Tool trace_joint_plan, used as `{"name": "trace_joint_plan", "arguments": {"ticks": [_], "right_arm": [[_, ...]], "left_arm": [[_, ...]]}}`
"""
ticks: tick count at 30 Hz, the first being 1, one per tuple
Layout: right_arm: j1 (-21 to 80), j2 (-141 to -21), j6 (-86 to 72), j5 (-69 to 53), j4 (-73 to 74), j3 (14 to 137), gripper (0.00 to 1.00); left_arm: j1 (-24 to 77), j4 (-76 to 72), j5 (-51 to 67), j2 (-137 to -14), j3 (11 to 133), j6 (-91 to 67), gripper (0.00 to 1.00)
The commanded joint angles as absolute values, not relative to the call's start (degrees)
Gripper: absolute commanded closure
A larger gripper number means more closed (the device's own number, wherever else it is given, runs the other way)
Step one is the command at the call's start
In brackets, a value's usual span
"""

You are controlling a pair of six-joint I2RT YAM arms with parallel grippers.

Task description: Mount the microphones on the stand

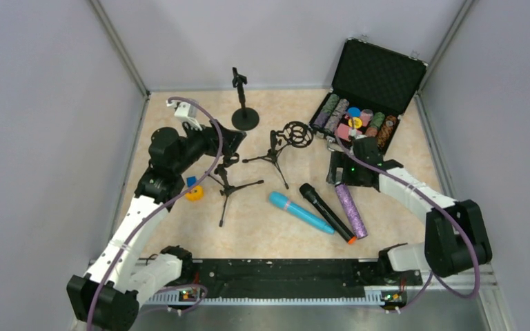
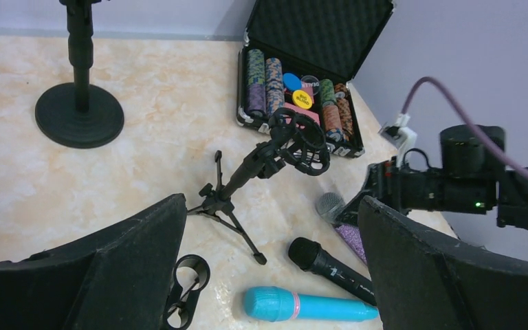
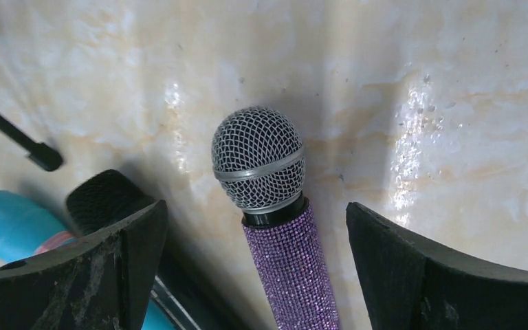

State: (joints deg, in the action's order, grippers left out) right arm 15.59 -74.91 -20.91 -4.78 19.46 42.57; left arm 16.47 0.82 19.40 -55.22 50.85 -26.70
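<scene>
Right pincer gapes astride the purple microphone, room either side — left pincer wide.

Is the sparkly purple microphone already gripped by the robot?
No, the right gripper is open, with gaps either side of the purple microphone.

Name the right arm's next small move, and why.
Probably lower the right claw and close it on the glittery purple microphone with the silver mesh head. The microphone lies flat on the marbled beige table, centred between the open fingers, not yet gripped.
</scene>
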Motion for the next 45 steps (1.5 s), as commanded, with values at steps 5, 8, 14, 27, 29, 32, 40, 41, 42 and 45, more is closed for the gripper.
{"name": "trace_joint_plan", "arguments": {"ticks": [5, 8, 14, 27, 29, 32, 40, 41, 42, 45], "right_arm": [[21.84, -82.95, -19.31, 9.20, 23.42, 47.85, 0.06], [22.42, -85.22, -18.80, 9.78, 23.44, 48.14, 0.12], [23.51, -88.55, -18.00, 9.10, 23.45, 49.70, 0.28], [23.48, -91.16, -17.97, 9.59, 22.68, 55.93, 0.61], [23.47, -92.31, -18.05, 10.17, 22.69, 57.27, 0.61], [22.68, -94.09, -18.15, 10.00, 22.76, 59.05, 0.59], [22.07, -95.31, -17.03, 10.86, 24.45, 61.58, 0.20], [22.06, -94.92, -16.83, 11.17, 24.74, 61.66, 0.19], [22.07, -94.45, -16.65, 11.35, 25.03, 61.57, 0.19], [22.06, -92.21, -16.32, 11.66, 25.36, 60.69, 0.18]], "left_arm": [[16.26, -2.08, 20.51, -52.27, 48.63, -26.82, 0.01], [16.21, -2.00, 20.78, -52.39, 47.83, -26.80, 0.01], [16.22, -2.39, 21.17, -53.27, 47.38, -26.98, 0.01], [16.26, -2.61, 22.67, -53.81, 45.80, -27.89, 0.01], [16.26, -2.83, 22.95, -53.83, 45.48, -28.18, 0.01], [16.26, -3.37, 23.56, -54.07, 44.97, -28.73, 0.01], [16.20, -4.46, 24.38, -54.60, 44.04, -29.93, 0.01], [16.25, -4.48, 24.43, -54.46, 43.96, -29.97, 0.01], [16.26, -4.42, 24.37, -54.35, 43.95, -29.93, 0.01], [16.26, -4.36, 23.94, -53.88, 43.79, -29.64, 0.01]]}}
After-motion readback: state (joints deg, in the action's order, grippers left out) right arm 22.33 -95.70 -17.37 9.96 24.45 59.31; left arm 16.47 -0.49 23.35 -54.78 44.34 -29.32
